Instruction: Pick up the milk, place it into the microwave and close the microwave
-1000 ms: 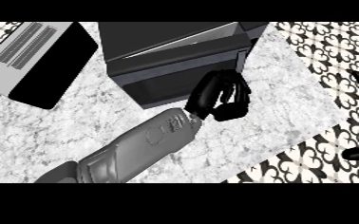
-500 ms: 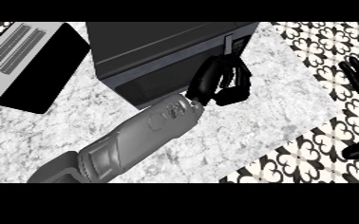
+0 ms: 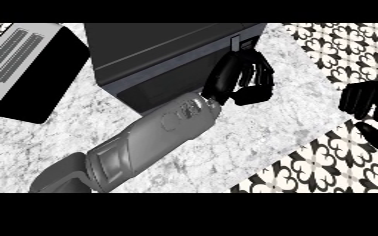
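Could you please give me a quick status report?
Left hand at the microwave door's corner. Right hand at right edge. Milk not visible.

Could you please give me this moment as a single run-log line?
left hand: at microwave front right corner, fingers curled | right hand: at right edge, apart | door: looks closed | milk: not visible

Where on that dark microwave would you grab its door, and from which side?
Probably the small pale handle at the right end of the microwave's front face. The rest of the door looks flat, with nothing else to hold. Come in from the right front corner, where the left hand is, over bare counter.
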